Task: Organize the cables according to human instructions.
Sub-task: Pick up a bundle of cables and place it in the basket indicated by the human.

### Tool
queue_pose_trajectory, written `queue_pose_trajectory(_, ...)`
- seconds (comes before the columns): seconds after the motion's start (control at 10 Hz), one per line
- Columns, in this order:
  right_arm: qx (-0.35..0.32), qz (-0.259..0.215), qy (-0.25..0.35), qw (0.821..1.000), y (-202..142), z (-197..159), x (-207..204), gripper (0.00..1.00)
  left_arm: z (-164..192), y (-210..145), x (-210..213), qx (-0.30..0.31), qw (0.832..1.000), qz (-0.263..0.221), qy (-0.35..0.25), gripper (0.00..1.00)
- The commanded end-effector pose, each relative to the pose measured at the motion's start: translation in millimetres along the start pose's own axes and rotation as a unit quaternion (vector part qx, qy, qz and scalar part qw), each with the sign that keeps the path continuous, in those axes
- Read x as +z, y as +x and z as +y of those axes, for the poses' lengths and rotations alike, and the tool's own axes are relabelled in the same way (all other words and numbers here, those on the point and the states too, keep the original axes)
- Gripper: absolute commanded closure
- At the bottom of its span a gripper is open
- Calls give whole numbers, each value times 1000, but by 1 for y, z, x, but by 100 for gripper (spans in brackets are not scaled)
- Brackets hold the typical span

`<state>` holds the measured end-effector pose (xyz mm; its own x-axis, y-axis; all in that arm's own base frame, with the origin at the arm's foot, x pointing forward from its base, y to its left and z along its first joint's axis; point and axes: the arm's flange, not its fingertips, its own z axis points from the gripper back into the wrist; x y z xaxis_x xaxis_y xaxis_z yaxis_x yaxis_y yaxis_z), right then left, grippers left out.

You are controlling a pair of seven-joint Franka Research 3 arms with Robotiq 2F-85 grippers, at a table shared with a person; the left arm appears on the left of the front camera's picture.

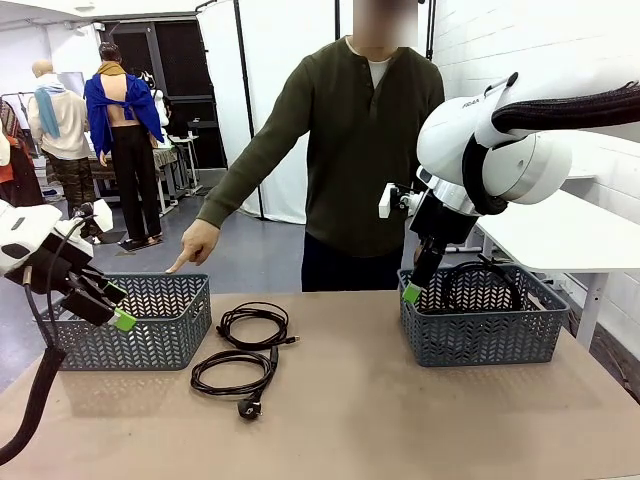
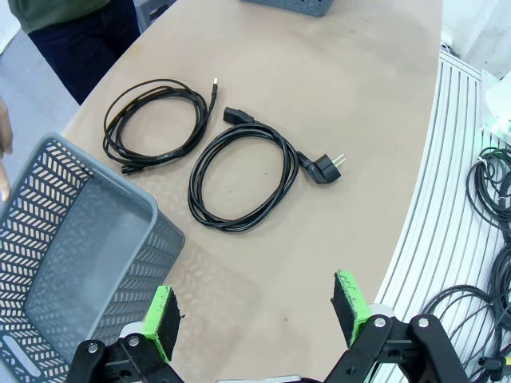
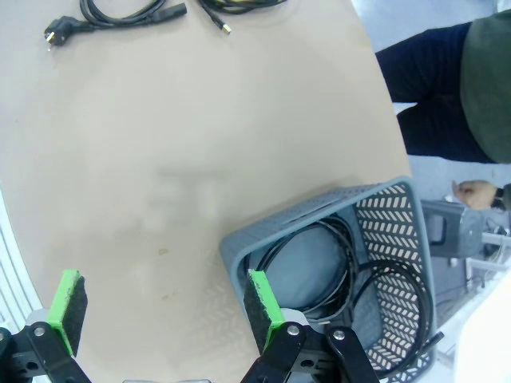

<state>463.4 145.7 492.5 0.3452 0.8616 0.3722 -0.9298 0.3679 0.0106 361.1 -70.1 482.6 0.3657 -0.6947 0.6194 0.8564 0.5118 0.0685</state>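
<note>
Two black coiled cables lie on the table between the baskets: a thinner one (image 1: 253,323) (image 2: 156,120) farther back and a thicker one (image 1: 235,372) (image 2: 243,179) with a round plug nearer me. More coiled cables (image 1: 480,283) (image 3: 351,271) rest inside the right grey basket (image 1: 480,335) (image 3: 383,215). My left gripper (image 1: 118,305) (image 2: 257,315) hangs open in front of the left grey basket (image 1: 150,330) (image 2: 136,279), holding nothing. Over the right basket's near-left corner my right gripper (image 1: 418,285) (image 3: 166,307) is open and holds nothing. The person's hand (image 1: 190,245) points down at the left basket.
The person stands at the far edge, between the baskets. The two loose cables' ends (image 3: 120,12) show at the top of the right wrist view. Other cables (image 2: 479,175) lie on the floor past the table's edge. Bare tabletop stretches in front of both baskets.
</note>
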Motion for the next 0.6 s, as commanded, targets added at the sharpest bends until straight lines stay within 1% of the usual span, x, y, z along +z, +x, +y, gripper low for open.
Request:
queue_pose_trajectory(0.0,-3,0,-1,1000,-1,0,1,0,4,-3,-1,-8,1000,-7,-8,0)
queue_pose_trajectory(0.4,-3,0,-1,1000,-1,0,1,0,4,-3,-1,-8,1000,-7,-8,0)
queue_pose_trajectory(0.5,-3,0,-1,1000,-1,0,1,0,0,0,0,0,1000,0,0,0)
